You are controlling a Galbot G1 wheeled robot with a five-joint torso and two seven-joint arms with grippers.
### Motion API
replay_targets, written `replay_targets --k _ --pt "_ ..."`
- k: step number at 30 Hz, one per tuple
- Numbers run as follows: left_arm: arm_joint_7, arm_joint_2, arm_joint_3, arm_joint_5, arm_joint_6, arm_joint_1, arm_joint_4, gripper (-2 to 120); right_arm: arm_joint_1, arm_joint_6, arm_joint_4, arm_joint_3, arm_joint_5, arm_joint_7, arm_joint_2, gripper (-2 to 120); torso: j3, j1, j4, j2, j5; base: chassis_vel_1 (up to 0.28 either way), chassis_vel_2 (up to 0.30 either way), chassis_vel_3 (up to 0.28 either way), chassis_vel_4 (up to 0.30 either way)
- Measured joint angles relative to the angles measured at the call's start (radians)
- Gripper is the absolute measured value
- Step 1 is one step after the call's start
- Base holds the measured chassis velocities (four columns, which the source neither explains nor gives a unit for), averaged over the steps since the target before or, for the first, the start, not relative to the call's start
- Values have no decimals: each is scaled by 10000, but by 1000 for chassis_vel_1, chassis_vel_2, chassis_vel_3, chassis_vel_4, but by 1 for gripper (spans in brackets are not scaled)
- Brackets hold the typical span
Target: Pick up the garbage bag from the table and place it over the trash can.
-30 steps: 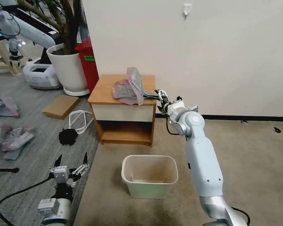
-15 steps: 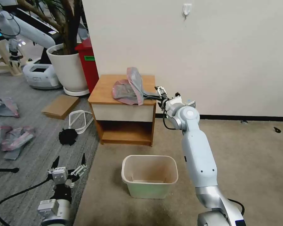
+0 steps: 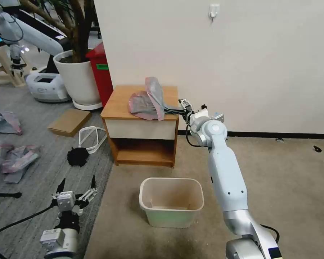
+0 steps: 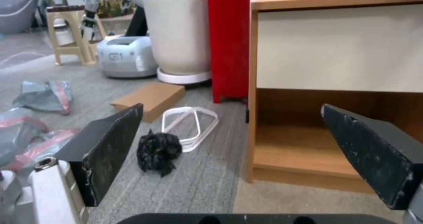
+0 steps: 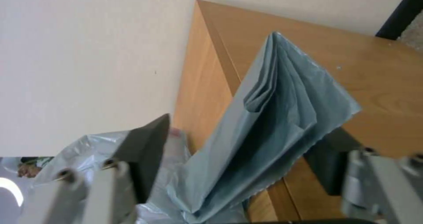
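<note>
The garbage bag point(image 3: 147, 100) lies crumpled on the table point(image 3: 120, 102), grey with a pink rim. My right gripper point(image 3: 168, 108) reaches in from the table's right side at tabletop height. In the right wrist view it is closing point(image 5: 238, 158), with a folded grey corner of the bag point(image 5: 277, 118) standing between its fingers point(image 5: 145, 151) above the tabletop point(image 5: 374, 72). The cream trash can point(image 3: 171, 201) stands on the carpet in front of the table. My left gripper point(image 3: 78, 181) hangs open low at the left, and its wrist view point(image 4: 238, 151) faces the table's drawer front point(image 4: 335, 49).
Left of the table stand a tall red bin point(image 3: 100, 72) and a big white plant pot point(image 3: 79, 79). On the floor lie a cardboard piece point(image 3: 69, 122), a white ring point(image 3: 90, 138), a black crumpled lump point(image 3: 77, 156) and other bags point(image 3: 18, 158). A wall runs behind the table.
My right arm has pushed its gripper a little farther toward the table, so its fingers reach the bag's right edge. The left gripper has drifted slightly left.
</note>
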Motion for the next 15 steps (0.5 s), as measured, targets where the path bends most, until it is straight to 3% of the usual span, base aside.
replay_targets --k 15 --pt "-10 -28 -25 -8 -21 -1 26 100 -24 70 21 0 -122 -23 -2 14 0 -1 0 0 0 0 0 0 0"
